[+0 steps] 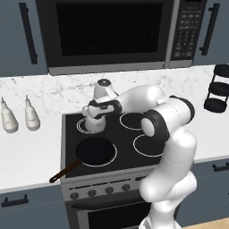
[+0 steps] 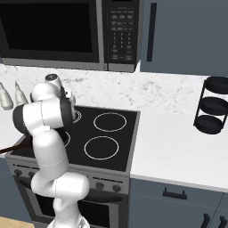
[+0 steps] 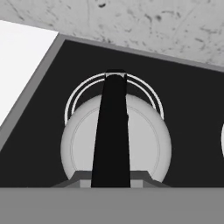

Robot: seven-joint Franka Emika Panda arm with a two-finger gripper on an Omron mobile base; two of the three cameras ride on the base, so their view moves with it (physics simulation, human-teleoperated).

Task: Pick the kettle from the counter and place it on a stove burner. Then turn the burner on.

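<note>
A black pan (image 1: pixel 95 150) with a long handle sits on the front left ring of the black stove top (image 1: pixel 134 134), close in front of the kettle (image 1: pixel 95 123). Two white bottles (image 1: pixel 20 115) stand on the bench (image 1: pixel 27 152) to the left. A black rack (image 2: pixel 211 104) stands on the right, and a microwave (image 1: pixel 112 33) hangs above.

The end effector (image 1: pixel 99 108) is pressed tight on the kettle's black handle (image 3: pixel 114 131). The kettle is right over the double-ring stove burner (image 3: pixel 87 87) at the back left; I cannot tell if it touches. The microwave's button words are too small to read.
</note>
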